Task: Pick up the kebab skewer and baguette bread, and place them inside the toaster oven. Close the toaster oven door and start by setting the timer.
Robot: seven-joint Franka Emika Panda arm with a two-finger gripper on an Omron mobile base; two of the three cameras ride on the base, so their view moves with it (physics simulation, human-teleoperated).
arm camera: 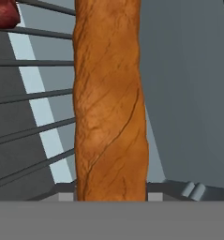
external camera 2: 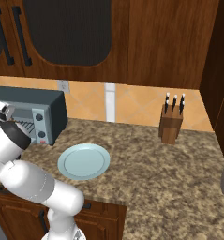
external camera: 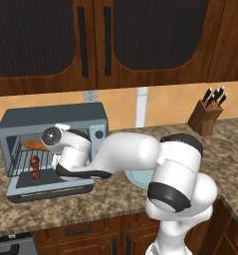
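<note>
A speckled brown stone bench (external camera: pixel 115 199) runs under dark wood cabinets (external camera: pixel 105 40) in a rendered kitchen. At the left of the left base view the toaster oven (external camera: pixel 53 119) stands with its toaster oven door (external camera: pixel 48 191) dropped flat toward the front. The kebab skewer (external camera: pixel 36 168) rests on the wire rack (external camera: pixel 23 162) inside. The baguette bread (arm camera: pixel 111 103) runs top to bottom through the hand view, over the rack bars; its end shows orange at the oven's upper left in the left base view. The white arm (external camera: pixel 125 154) reaches into the oven mouth; in the hand view the gripper appears to grip the bread. A pale plate (external camera 2: pixel 84 161) and knife block (external camera 2: pixel 171 123) sit farther right.
</note>
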